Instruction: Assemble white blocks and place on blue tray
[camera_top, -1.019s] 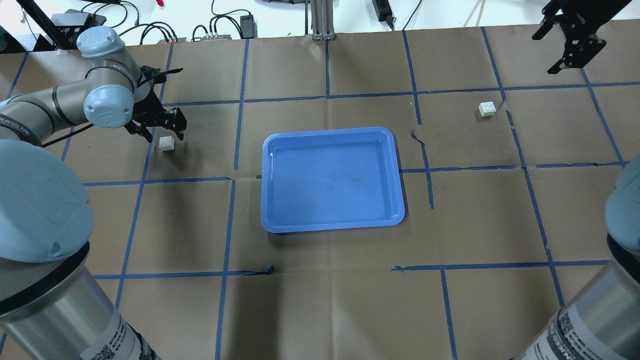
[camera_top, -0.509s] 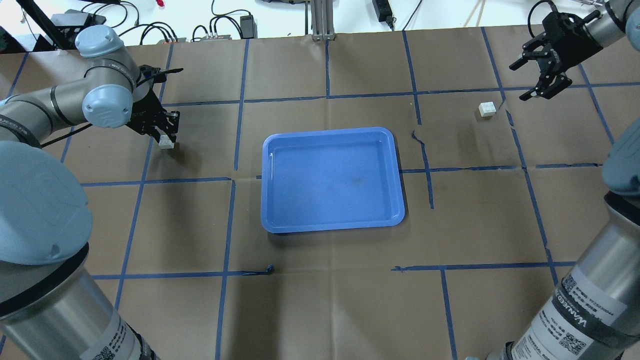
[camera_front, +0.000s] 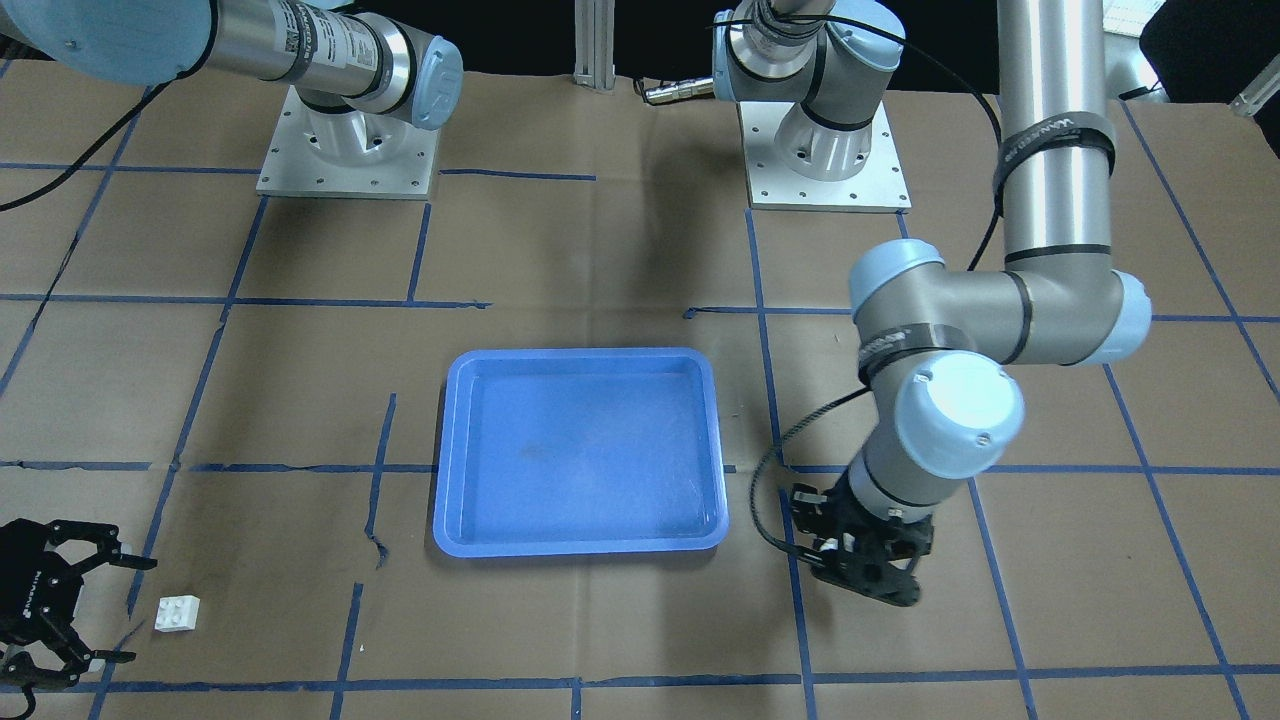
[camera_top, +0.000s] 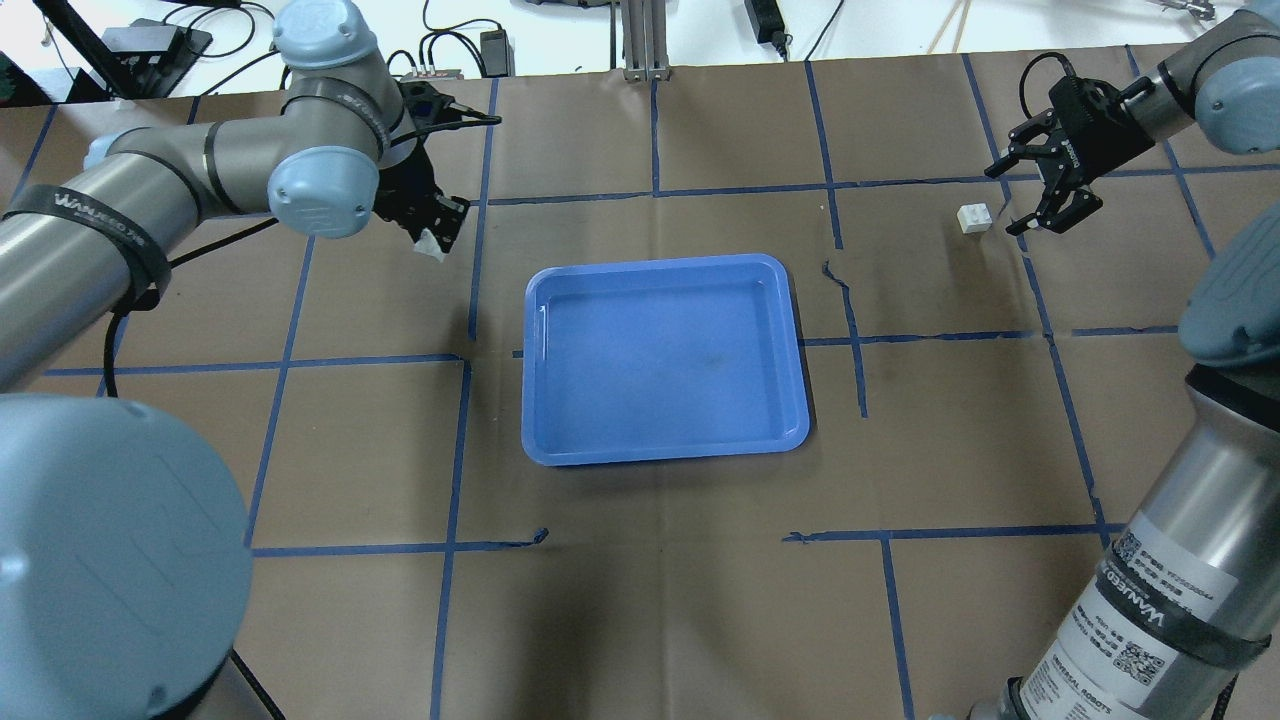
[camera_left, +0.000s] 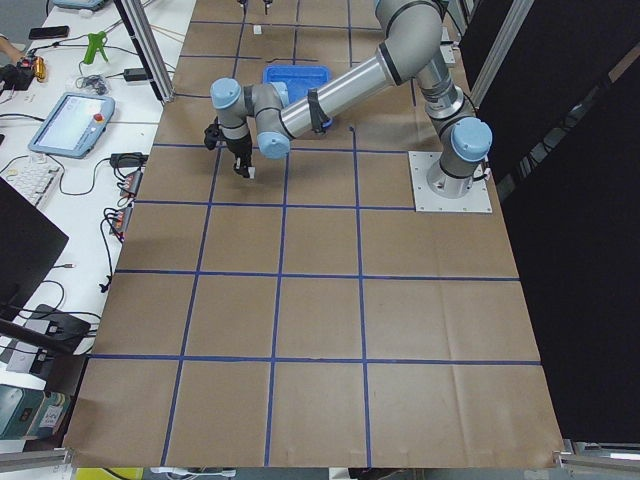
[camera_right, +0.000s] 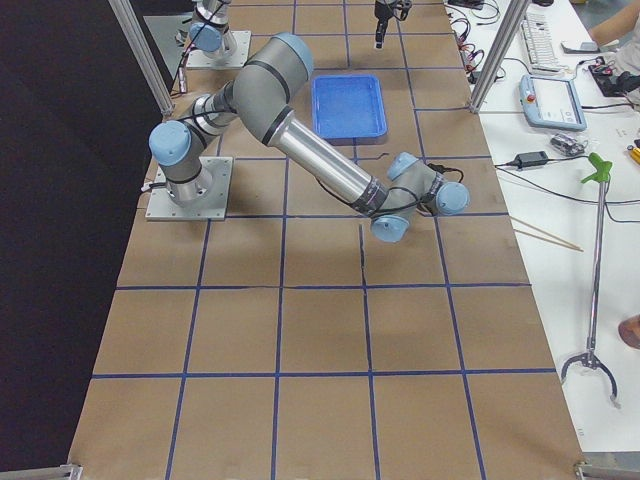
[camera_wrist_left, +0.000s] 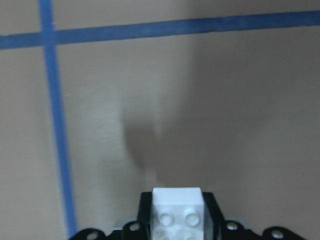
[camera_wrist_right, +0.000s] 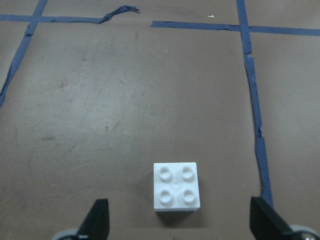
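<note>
My left gripper (camera_top: 436, 232) is shut on one white block (camera_top: 431, 244) and holds it above the table, left of the blue tray (camera_top: 660, 360). In the left wrist view the block (camera_wrist_left: 177, 212) sits between the jaws, studs toward the camera. The other white block (camera_top: 973, 217) lies studs up on the table at the far right. My right gripper (camera_top: 1018, 200) is open just beside it. In the right wrist view the block (camera_wrist_right: 176, 186) lies between the open fingertips (camera_wrist_right: 97, 220). The tray (camera_front: 580, 450) has nothing in it.
Brown paper with a grid of blue tape lines covers the table. Torn tape ends curl up right of the tray (camera_top: 835, 275). Cables and power boxes (camera_top: 440, 60) lie beyond the far edge. The arm bases (camera_front: 345, 150) stand at the robot's side.
My left gripper shut on the left block, lifted it and carried it right toward the tray. My right gripper came down and in to the other block, still open.
</note>
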